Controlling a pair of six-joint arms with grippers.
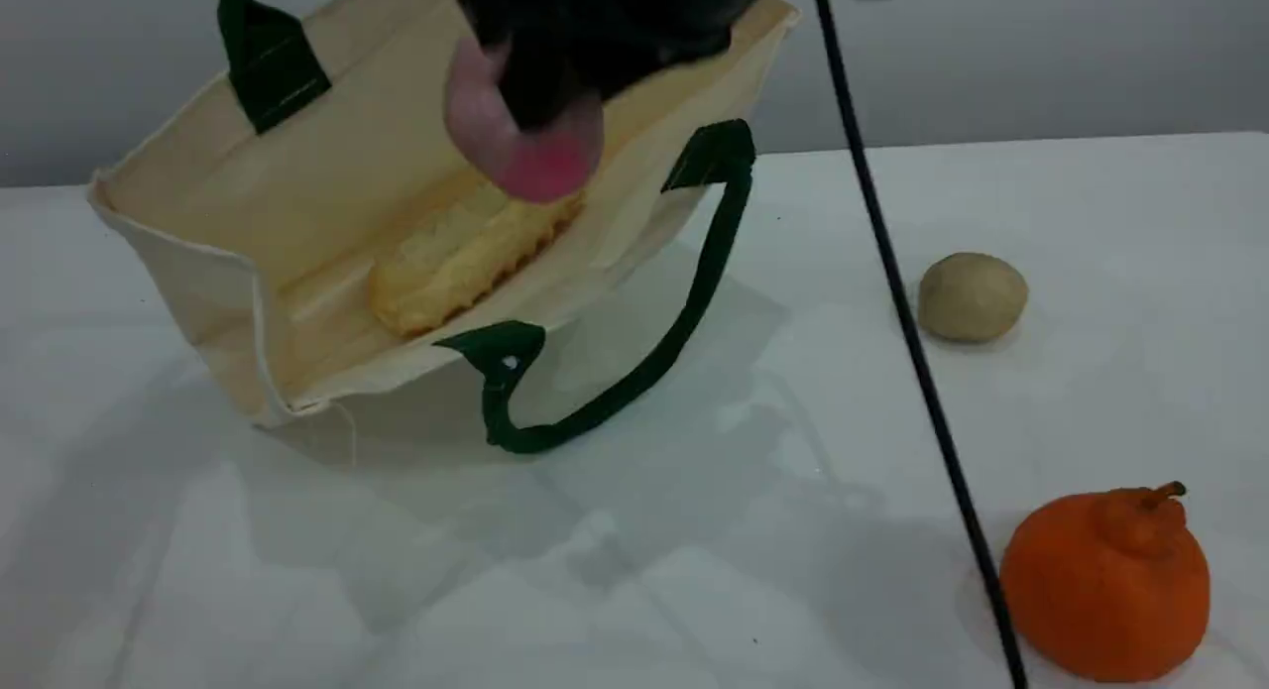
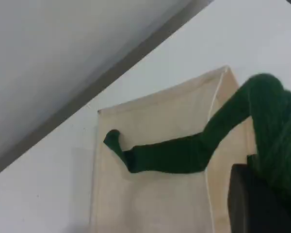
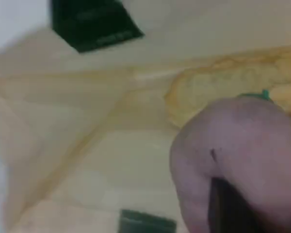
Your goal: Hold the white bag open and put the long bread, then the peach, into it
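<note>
Hanging over the open mouth of the white bag (image 1: pixel 327 188), the peach (image 1: pixel 520 139) sits clamped in the right tool (image 1: pixel 555 94), and the drop the next move needs runs straight down, toward 6 o'clock in the scene view, into the cavity.

Starting at the left, the left tool (image 2: pixel 262 204) is pinched shut on the green handle (image 2: pixel 184 153), lifting the far rim so the mouth gapes.

Inside, the long bread (image 1: pixel 466 258) already lies on the bag's lower wall, its long axis running from about 8 o'clock to 2 o'clock, its upper end directly beneath the peach. The peach is round, with no axis to speak of; its brighter pink patch faces down toward the bread.

The right arm is clearly the nearer one. Further right on the counter (image 1: pixel 694 570), a beige lump (image 1: pixel 972 297) and an orange fruit (image 1: pixel 1105 585) stand well apart from the bag.
</note>
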